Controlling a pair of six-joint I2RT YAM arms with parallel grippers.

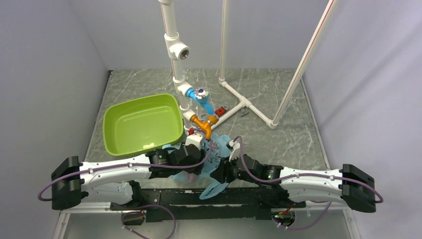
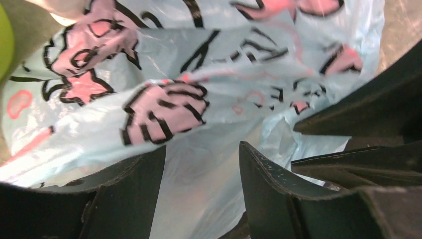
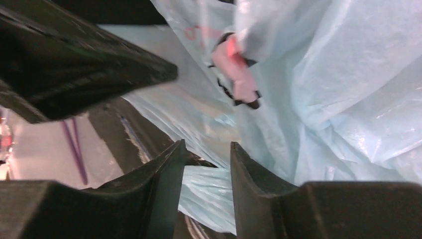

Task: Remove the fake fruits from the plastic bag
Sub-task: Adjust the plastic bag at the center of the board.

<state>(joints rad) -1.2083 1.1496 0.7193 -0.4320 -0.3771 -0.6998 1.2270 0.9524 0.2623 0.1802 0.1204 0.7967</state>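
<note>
The light-blue plastic bag (image 1: 211, 167) with pink-and-black motifs lies crumpled at the table's near edge between both arms, and a flap hangs over the edge. It fills the left wrist view (image 2: 199, 99) and the right wrist view (image 3: 323, 89). My left gripper (image 1: 200, 163) is pushed into the bag from the left, its jaws apart with bag film across the gap (image 2: 201, 169). My right gripper (image 1: 226, 169) meets the bag from the right, its jaws a narrow gap apart (image 3: 206, 164) with film behind them. The fake fruits are hidden.
A lime-green tub (image 1: 142, 124) stands at the back left of the bag. A white pipe frame (image 1: 239, 99) with blue and orange fittings (image 1: 205, 115) stands just behind the bag. Grey walls close both sides.
</note>
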